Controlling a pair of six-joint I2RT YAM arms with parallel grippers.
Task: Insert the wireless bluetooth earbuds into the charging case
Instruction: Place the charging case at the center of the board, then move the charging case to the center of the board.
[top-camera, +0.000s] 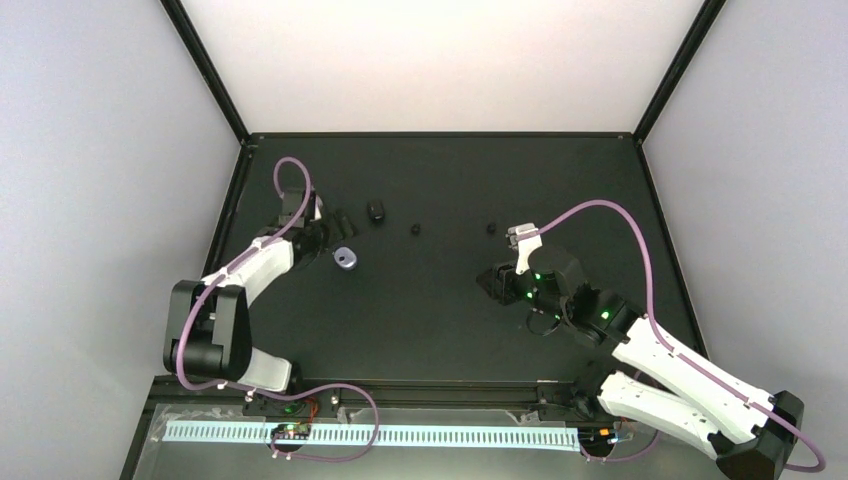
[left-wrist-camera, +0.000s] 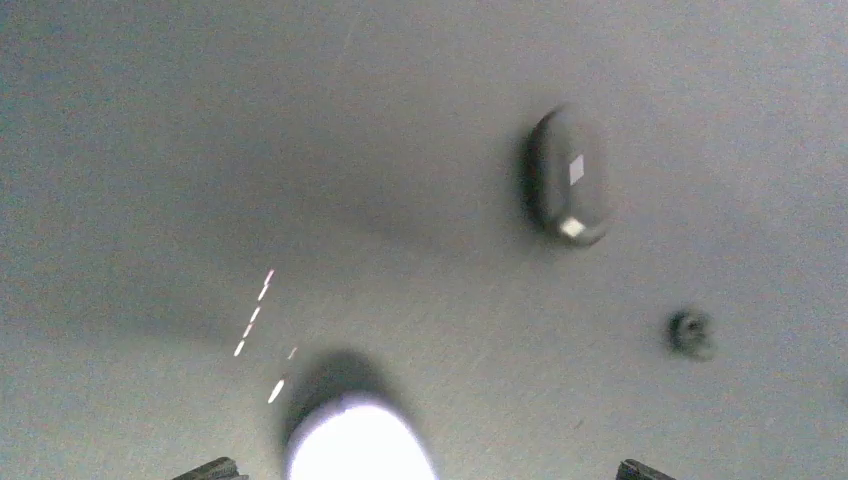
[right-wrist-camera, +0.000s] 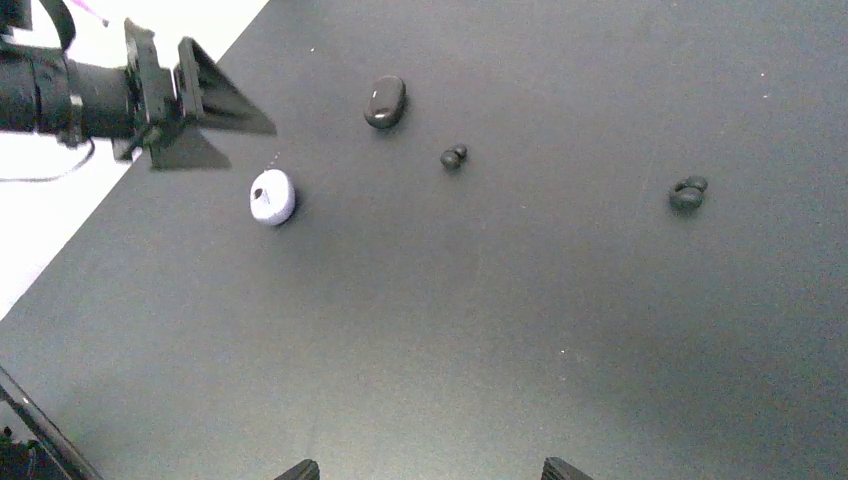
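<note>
A purple-and-white pebble-shaped case (top-camera: 346, 258) lies on the black table at the left; it also shows in the right wrist view (right-wrist-camera: 271, 196) and as a bright blur in the left wrist view (left-wrist-camera: 355, 440). A black case (top-camera: 375, 212) (left-wrist-camera: 570, 175) (right-wrist-camera: 385, 101) lies behind it. Two black earbuds lie apart on the table, one (top-camera: 415, 229) (left-wrist-camera: 692, 333) (right-wrist-camera: 452, 157) near the black case and one (top-camera: 491, 228) (right-wrist-camera: 687, 193) further right. No purple-and-white earbud shows. My left gripper (top-camera: 336, 232) (left-wrist-camera: 425, 472) is open just above the purple-and-white case. My right gripper (top-camera: 490, 282) (right-wrist-camera: 432, 472) is open and empty over bare table.
The black table (top-camera: 440, 330) ends at a raised black frame on the left (top-camera: 232, 200) and right (top-camera: 668, 230). White walls stand beyond it. A purple cable (top-camera: 600, 208) loops over the right arm.
</note>
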